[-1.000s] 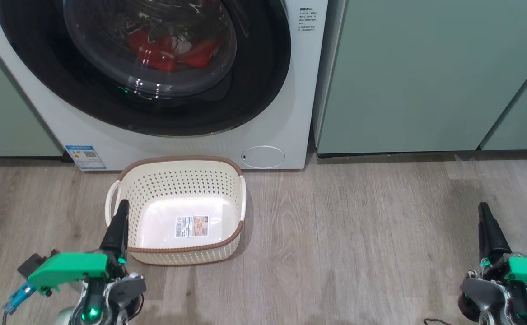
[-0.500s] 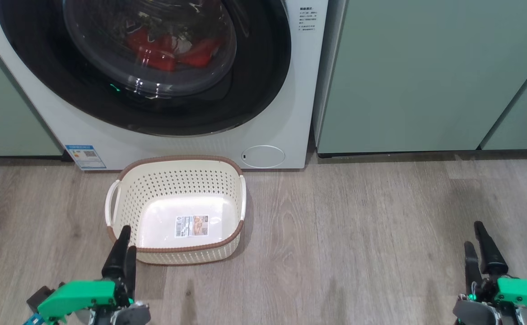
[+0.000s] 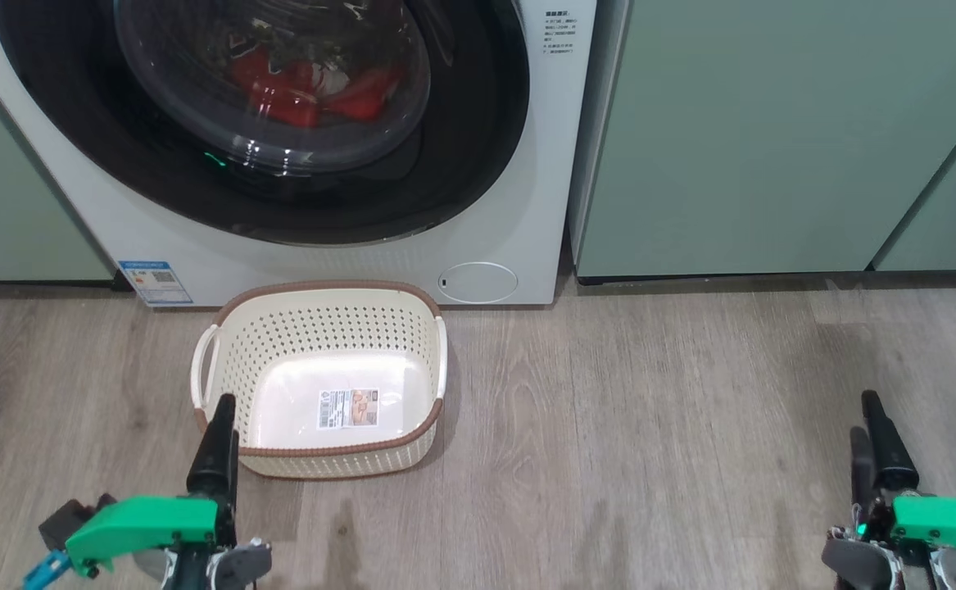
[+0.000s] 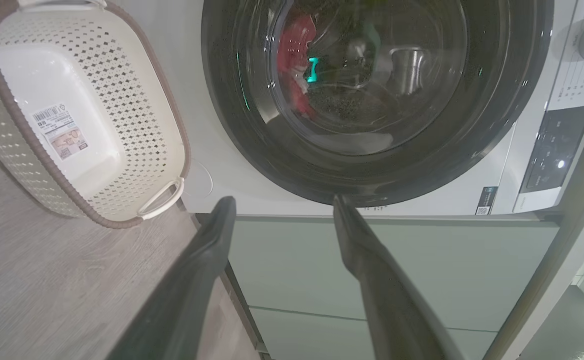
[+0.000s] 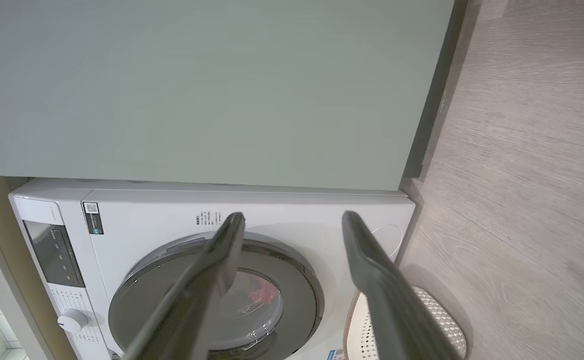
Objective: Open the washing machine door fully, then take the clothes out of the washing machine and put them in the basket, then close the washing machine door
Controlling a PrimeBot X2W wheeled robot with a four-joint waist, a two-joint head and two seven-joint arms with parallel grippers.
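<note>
Head cam first: washing machine sits dead ahead with the washing machine door shut, and the clothes show red behind the glass. Right in front of it on the wood floor is the basket, just a label on its bottom. Left gripper hangs low beside the basket's near left corner, and right gripper is well off to the right over the floor.

Left wrist cam: its fingers are spread wide with nothing between them, tips by the door's rim and a pale green cabinet.

Right wrist cam: same deal, fingers wide apart and empty, tips over the washer's white front.
</note>
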